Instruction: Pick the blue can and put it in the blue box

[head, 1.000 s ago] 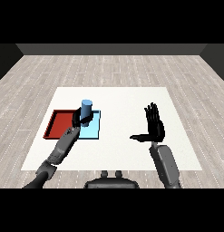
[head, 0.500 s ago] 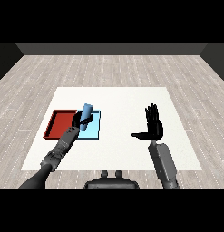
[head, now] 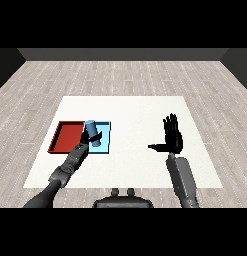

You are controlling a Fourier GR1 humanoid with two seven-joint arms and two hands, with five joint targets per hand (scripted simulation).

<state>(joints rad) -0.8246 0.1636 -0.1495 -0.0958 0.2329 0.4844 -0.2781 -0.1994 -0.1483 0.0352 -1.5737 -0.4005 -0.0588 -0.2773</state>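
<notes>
I have the left hand (head: 90,138) curled round the blue can (head: 93,132), which lies tilted over the light blue tray (head: 106,136), just right of the red tray (head: 67,136) on the bench (head: 130,115). The can is a plain smooth cylinder; I judge it light, stiff and likely slippery, best gripped round its middle. The right hand (head: 172,139) is spread wide, holding nothing, well to the right.

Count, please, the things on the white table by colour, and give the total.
Red: 1, the red tray.
Blue: 2, the light blue tray and the blue can, tilted over this tray with the left hand curled round it.
Total: 3.
</notes>
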